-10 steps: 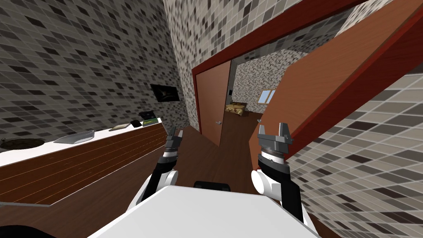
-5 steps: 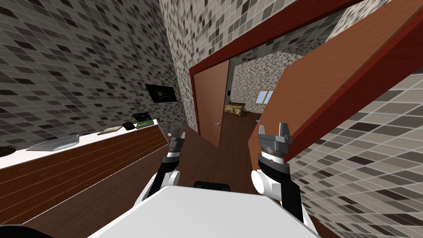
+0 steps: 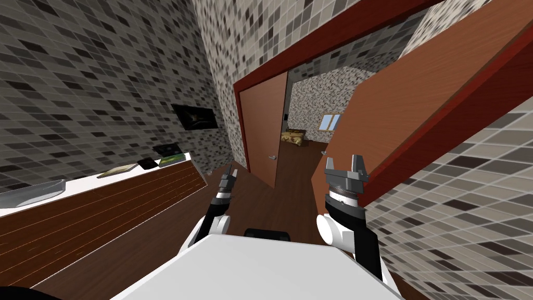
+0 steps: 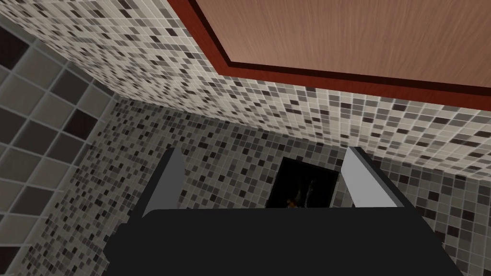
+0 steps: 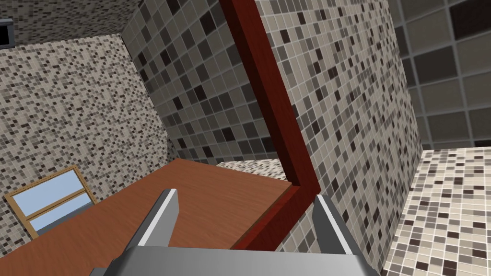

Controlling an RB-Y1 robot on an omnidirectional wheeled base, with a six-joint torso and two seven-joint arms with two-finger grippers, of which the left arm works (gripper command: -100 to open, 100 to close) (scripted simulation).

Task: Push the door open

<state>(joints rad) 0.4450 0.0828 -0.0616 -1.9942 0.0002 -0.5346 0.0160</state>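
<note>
Steadily I roll toward the doorway, and the worktop slides off to my left. The door hangs half-swung just beside my right claw, which is released and empty like the left claw. It probably needs more pushing.

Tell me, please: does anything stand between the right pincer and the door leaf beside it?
Nothing visible does. The open right pincer is close to the brown door, near its hinged edge, and no object shows between them.
</note>
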